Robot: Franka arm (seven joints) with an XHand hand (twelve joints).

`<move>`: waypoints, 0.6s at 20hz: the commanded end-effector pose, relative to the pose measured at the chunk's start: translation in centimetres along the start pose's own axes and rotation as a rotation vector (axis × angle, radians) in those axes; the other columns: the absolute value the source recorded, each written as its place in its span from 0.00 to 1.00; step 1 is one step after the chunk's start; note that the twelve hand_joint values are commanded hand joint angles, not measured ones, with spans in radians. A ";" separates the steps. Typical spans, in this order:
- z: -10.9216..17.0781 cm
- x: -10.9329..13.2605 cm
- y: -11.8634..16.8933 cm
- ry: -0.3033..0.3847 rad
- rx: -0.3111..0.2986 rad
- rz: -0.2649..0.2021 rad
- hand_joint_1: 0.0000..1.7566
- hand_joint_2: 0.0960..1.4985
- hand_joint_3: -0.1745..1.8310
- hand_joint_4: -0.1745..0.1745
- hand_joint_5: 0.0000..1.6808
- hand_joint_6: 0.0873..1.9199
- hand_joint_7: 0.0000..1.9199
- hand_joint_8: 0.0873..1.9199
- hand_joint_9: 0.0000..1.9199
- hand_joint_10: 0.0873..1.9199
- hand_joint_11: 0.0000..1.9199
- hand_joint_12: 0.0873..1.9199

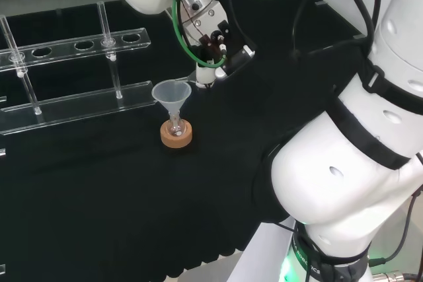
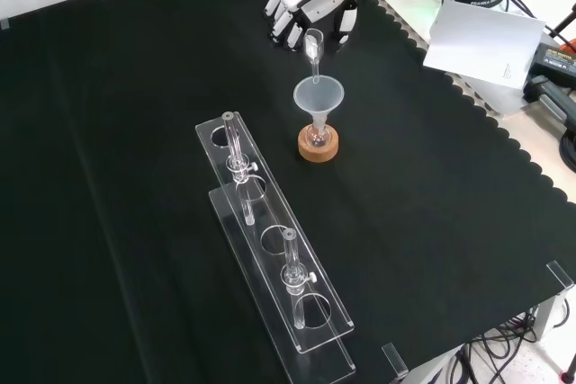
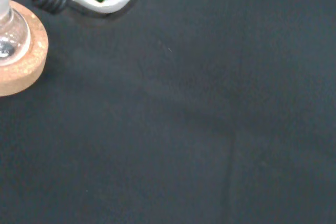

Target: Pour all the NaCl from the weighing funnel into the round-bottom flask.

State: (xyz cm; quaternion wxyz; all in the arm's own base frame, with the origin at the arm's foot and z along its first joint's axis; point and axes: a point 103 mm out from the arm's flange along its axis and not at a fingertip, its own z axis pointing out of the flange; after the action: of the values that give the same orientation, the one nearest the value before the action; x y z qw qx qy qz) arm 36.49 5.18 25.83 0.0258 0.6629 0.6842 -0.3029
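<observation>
Cork ring (image 2: 319, 147) under flask (image 2: 316, 136); fingers (image 2: 290, 22) curled round weighing funnel (image 2: 313, 49) above.

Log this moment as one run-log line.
hand: shut on weighing funnel | spout over funnel | flask on cork ring

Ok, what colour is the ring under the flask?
Light brown cork; the ring shows in the front view.
</observation>
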 end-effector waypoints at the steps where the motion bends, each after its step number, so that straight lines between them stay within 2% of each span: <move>1: 0.0 0.0 0.1 -0.025 0.014 -0.002 0.63 0.43 0.40 1.00 0.73 0.35 0.31 0.31 0.48 0.15 0.39 0.55; 12: -0.7 0.0 -0.3 -0.062 0.033 -0.007 0.63 0.42 0.40 1.00 0.73 0.35 0.31 0.31 0.48 0.15 0.39 0.55</move>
State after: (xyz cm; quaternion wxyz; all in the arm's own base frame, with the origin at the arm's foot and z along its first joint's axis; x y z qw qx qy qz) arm 36.49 5.35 26.21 0.0329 0.6528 0.6816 -0.3288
